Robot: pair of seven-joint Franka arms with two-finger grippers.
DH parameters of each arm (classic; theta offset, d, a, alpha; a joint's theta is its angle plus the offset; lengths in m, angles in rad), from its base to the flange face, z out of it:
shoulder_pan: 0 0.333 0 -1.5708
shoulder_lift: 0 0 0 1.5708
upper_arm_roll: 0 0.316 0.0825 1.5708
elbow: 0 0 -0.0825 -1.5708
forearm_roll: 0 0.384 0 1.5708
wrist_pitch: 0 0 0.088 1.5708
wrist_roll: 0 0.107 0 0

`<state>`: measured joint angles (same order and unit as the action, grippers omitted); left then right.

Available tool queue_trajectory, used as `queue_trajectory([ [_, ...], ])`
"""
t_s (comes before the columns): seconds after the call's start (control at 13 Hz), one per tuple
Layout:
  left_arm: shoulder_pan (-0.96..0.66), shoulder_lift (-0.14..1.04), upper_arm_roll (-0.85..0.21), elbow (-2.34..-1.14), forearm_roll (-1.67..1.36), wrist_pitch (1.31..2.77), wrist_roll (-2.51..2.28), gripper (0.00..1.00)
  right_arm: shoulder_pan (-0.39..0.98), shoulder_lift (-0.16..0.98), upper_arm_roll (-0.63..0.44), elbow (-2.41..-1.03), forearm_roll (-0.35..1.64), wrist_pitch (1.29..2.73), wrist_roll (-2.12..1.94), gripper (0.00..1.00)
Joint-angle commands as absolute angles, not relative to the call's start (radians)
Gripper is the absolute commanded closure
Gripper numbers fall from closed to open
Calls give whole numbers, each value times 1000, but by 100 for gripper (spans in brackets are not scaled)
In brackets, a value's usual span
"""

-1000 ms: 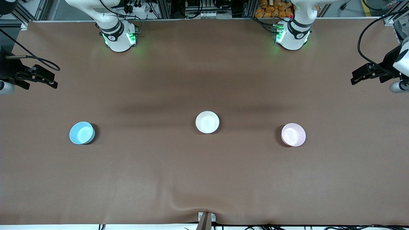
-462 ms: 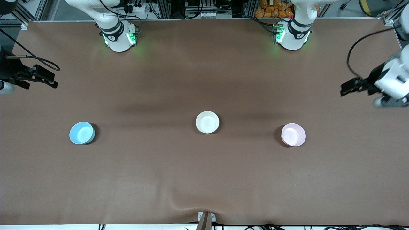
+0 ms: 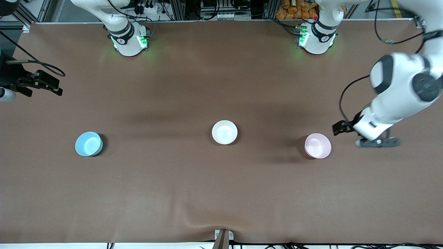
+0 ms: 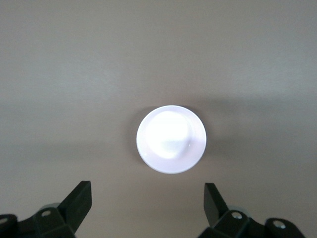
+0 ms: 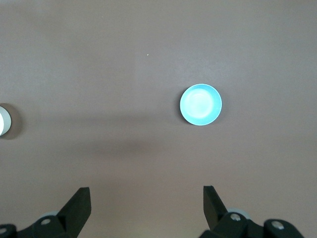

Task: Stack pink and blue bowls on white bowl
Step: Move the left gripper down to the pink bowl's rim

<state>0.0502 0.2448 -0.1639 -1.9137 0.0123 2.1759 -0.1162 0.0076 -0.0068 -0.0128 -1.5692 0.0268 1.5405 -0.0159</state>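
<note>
The pale pink bowl (image 3: 317, 145) sits upright toward the left arm's end of the table. The off-white bowl (image 3: 224, 132) sits in the middle. The light blue bowl (image 3: 88, 144) sits toward the right arm's end. My left gripper (image 3: 341, 128) hangs open and empty beside the pink bowl, on the side toward the left arm's end of the table. In the left wrist view the pink bowl (image 4: 171, 139) lies ahead of the open left gripper (image 4: 147, 203). My right gripper (image 3: 48, 84) waits open at the table's edge. The right wrist view shows the right gripper (image 5: 147, 206) open, the blue bowl (image 5: 200, 104) and the white bowl's edge (image 5: 5, 120).
A brown cloth (image 3: 221, 193) covers the table, with a small wrinkle near its front edge. The two arm bases (image 3: 129, 39) stand along the back edge. A camera mount (image 3: 223, 238) sits at the front edge.
My left arm has swung in from the table's end and down toward the pink bowl. The right arm and all three bowls have not moved.
</note>
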Motion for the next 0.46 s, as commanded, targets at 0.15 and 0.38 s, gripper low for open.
queue_trajectory([
  [0.15, 49, 432, -167, -1914, 0, 2388, -117, 0, 14, -9, -18, -1568, 35, 1535, -3, 0],
  [0.38, 60, 486, -166, -1927, 2, 2437, -101, 10, 15, -9, -18, -1568, 35, 1536, -3, 0],
])
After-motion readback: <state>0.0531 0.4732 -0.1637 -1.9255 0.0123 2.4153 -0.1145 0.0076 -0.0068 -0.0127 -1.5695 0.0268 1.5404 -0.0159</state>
